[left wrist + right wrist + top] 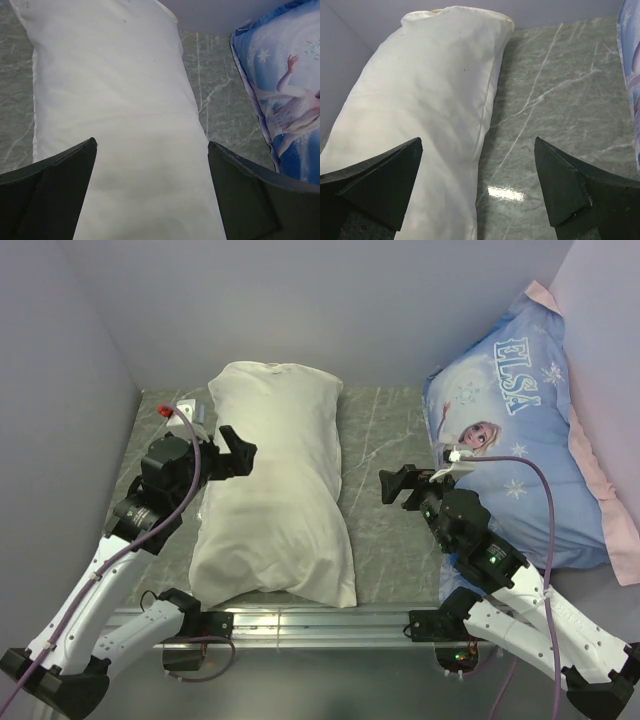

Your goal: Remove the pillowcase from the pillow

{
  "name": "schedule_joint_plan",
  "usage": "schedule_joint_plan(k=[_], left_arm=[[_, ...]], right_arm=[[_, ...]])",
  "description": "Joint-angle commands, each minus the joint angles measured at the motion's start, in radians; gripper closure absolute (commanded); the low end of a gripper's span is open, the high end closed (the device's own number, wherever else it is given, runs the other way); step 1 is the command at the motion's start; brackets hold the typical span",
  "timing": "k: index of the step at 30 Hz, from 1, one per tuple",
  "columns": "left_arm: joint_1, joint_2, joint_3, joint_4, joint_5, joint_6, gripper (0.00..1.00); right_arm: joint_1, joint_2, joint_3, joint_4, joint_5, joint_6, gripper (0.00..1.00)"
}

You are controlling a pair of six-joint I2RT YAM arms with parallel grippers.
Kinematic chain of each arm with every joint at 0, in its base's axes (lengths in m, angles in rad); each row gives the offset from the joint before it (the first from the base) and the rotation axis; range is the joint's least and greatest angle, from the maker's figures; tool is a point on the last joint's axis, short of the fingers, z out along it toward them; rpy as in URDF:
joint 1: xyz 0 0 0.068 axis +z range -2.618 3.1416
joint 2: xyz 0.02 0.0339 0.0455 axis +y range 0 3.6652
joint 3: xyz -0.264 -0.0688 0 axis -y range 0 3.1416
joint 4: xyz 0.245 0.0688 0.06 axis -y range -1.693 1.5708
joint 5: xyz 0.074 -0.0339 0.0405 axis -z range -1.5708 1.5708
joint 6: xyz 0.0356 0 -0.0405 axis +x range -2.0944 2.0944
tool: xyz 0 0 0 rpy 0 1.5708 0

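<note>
Table (385, 440): green marbled top. Bare stone fills most of the gap ahead of the right jaws.

Elsa-printed pillow (520, 430): the biggest soft item, propped against the wall out past the right jaws' outer finger. It shows only as a blue edge in the right wrist view. We take it for a bystander parked clear of the work.

Pillowcase (275, 490): cream sleeve, lightly wrinkled, laid lengthwise away from the arms. It runs straight under and ahead of the left jaws and fills the span between their fingers. For the right jaws it sits ahead and toward the inner finger. The far end looks bunched, with a rim showing, so that may be the open mouth, though we cannot say for sure. The pillow is inside and fully covered from what we see.

Left gripper (243, 452): jaws spread wide with nothing between them, held above the sleeve's near half. Likely poised to pinch fabric.

Right gripper (390, 490): jaws equally wide and empty, over bare table just beside the sleeve's long edge. We judge it ready to brace or pull from the opposite side.
</note>
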Motion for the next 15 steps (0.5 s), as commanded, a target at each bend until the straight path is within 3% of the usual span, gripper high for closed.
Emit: schedule_joint_plan(k=[1, 10, 15], left_arm=[[0.0, 0.009, 0.056, 0.007, -0.011, 0.001, 0.01], [0.0, -0.011, 0.049, 0.015, -0.042, -0.012, 0.01], [0.002, 0.029, 0.059, -0.072, -0.169, -0.073, 0.01]], right_arm=[[0.004, -0.006, 0.009, 0.013, 0.0, -0.005, 0.0], [0.004, -0.005, 0.01, 0.003, -0.015, -0.01, 0.0], [0.031, 0.073, 0.052, -0.023, -0.13, -0.002, 0.0]])
